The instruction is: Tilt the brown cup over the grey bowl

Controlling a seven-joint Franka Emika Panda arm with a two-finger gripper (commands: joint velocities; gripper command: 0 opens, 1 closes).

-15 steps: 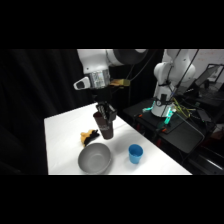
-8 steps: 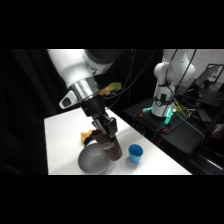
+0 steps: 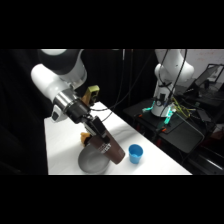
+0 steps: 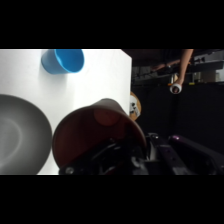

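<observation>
The white arm leans low over the table (image 3: 65, 145), slanting down toward the grey bowl (image 3: 90, 161), with its gripper (image 3: 102, 142) tipped well off vertical. The gripper pinches the brown cup (image 3: 114, 151), its black linkage pressed against the cup's wall; in the wrist view the cup (image 4: 95, 135) fills the lower middle, with the linkage across its rim.

The cup is held in the air at the bowl's rim, on the side nearest the blue cup (image 3: 135, 153). It is tilted steeply, its long axis running along the gripper's slant, but the side view does not show clearly which end is the mouth. In the wrist view the cup's open mouth faces the camera, and the bowl (image 4: 20, 135) lies just beside it. The blue cup (image 4: 63, 60) stands on the table beyond the bowl, apart from both. A small yellow object (image 3: 85, 136) lies behind the bowl, partly hidden by the gripper.
</observation>
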